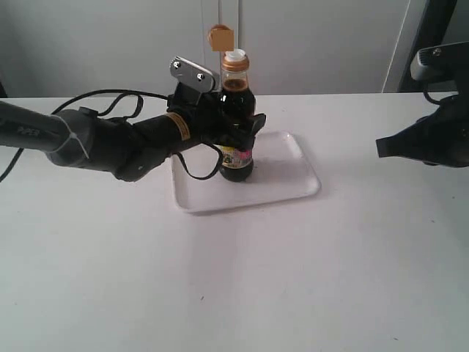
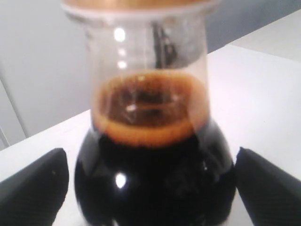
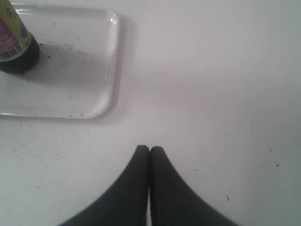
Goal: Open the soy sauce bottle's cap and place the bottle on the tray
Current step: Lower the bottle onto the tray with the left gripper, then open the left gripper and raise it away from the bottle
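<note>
On the tray's (image 1: 293,180) left half stands your soy sauce bottle (image 1: 236,150), upright, cap (image 1: 219,37) flipped open, between the left gripper's (image 1: 238,136) spread fingers (image 2: 33,188); contact unclear. Your right gripper (image 3: 149,149) sits pinched closed, empty, near the table's (image 1: 293,279) right edge, well apart from the bottle.

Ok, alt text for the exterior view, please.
The soy sauce bottle stands on the white tray, its cap flipped open, with the left tool around its body. The right tool sits apart over the bare table.
</note>
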`<state>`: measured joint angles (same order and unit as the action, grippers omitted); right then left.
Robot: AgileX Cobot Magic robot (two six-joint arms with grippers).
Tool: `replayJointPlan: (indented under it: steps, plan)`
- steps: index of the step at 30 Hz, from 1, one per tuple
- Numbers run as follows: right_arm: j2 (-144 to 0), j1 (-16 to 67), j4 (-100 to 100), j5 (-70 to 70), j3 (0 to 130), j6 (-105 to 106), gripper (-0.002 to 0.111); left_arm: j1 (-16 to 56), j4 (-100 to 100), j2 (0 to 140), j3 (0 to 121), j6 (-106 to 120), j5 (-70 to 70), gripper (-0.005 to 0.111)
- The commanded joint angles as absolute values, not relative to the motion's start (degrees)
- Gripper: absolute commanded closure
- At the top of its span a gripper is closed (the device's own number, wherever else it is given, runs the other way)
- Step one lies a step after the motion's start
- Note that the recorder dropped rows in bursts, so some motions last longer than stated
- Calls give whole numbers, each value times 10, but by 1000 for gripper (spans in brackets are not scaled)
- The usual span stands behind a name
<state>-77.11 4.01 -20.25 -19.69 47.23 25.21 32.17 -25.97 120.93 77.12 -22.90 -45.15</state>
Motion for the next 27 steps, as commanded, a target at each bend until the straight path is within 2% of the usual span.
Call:
replayJointPlan:
  steps: [1, 27]
  plan:
    - [-766, 40, -207, -193, 468, 258, 108, 323, -267, 1187, 773, -229, -444, 11]
    - [-766, 40, -211, -196, 468, 253, 108, 323, -219, 1090, 773, -117, -424, 11]
